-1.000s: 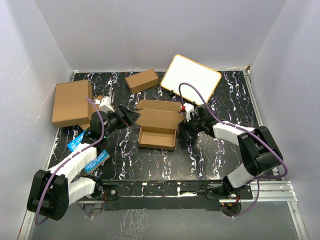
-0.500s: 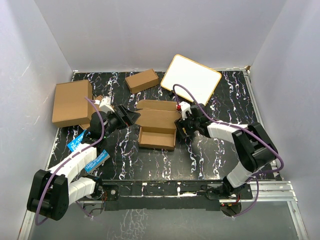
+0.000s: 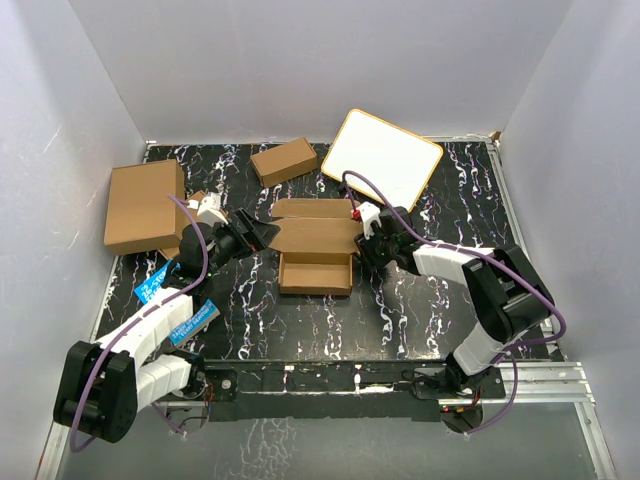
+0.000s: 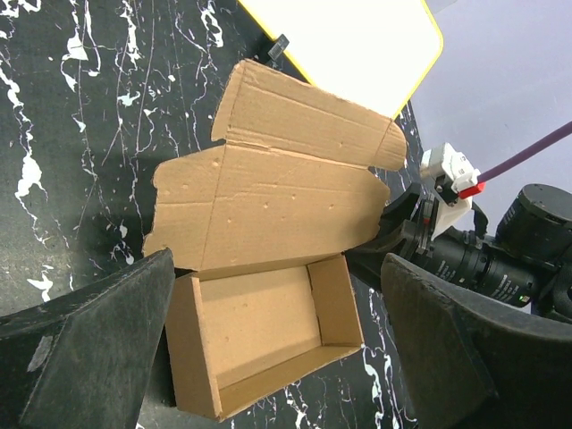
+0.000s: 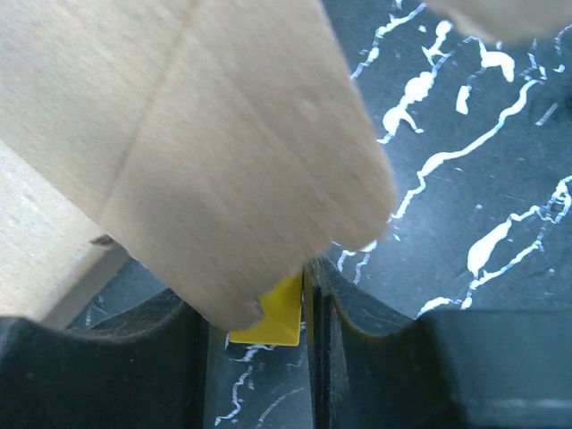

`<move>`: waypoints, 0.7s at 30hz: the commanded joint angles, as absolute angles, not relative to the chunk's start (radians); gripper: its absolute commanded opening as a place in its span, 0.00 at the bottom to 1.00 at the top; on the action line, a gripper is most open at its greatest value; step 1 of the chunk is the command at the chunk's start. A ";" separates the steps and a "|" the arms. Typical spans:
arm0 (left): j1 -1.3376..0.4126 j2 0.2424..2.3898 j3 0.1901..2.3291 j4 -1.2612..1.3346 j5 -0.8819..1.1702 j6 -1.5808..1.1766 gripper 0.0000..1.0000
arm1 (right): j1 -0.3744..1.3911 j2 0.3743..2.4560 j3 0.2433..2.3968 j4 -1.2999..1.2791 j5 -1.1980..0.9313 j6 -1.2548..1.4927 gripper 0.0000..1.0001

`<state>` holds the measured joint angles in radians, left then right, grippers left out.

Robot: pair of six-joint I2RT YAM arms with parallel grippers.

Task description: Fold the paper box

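Walls (image 3: pixel 300 60) of plain pale lilac enclose a black, white-veined surface (image 3: pixel 300 320). A brown carton (image 3: pixel 143 205) lies far left and a white board (image 3: pixel 383 158) at the back, both unprinted. The paper box (image 3: pixel 318 250) sits mid-surface, tray open, lid flat behind it. The left end effector (image 3: pixel 265 232) gapes wide just beside it. The right end effector (image 5: pixel 257 295) stands narrow around a flap tip; whether it pinches, I cannot tell. The writing on the blue packs by the left arm is too small to read.

The left arm (image 3: pixel 147 325) and right arm (image 3: pixel 450 262) are built alike, with white shell links between chunky black joint housings. A purple cable (image 3: pixel 205 255) loops along each (blue packs lie beside the left). The fingers (image 4: pixel 85 357) are broad matte-black wedges.
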<state>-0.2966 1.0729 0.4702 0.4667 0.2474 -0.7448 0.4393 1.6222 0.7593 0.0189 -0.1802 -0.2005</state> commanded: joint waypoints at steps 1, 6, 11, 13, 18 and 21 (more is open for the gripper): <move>-0.291 1.050 0.469 0.472 0.245 -0.744 0.97 | 0.378 1.588 0.785 0.014 -0.186 -0.243 0.31; -0.291 1.039 0.471 0.458 0.242 -0.739 0.97 | 0.311 1.566 0.784 -0.017 -0.236 -0.289 0.26; -0.292 1.028 0.468 0.451 0.237 -0.733 0.97 | 0.214 1.564 0.803 -0.093 -0.313 -0.358 0.21; -0.292 1.032 0.468 0.453 0.239 -0.733 0.97 | 0.184 1.568 0.815 -0.132 -0.344 -0.391 0.19; -0.292 1.030 0.467 0.452 0.241 -0.732 0.97 | 0.109 1.612 0.891 -0.291 -0.445 -0.475 0.15; -0.293 1.028 0.466 0.452 0.239 -0.731 0.97 | 0.073 1.597 0.912 -0.334 -0.495 -0.502 0.14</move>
<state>-0.2962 1.0584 0.4702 0.4442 0.2436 -0.7433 0.1165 1.6127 0.8486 -0.2466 -0.3893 -0.4232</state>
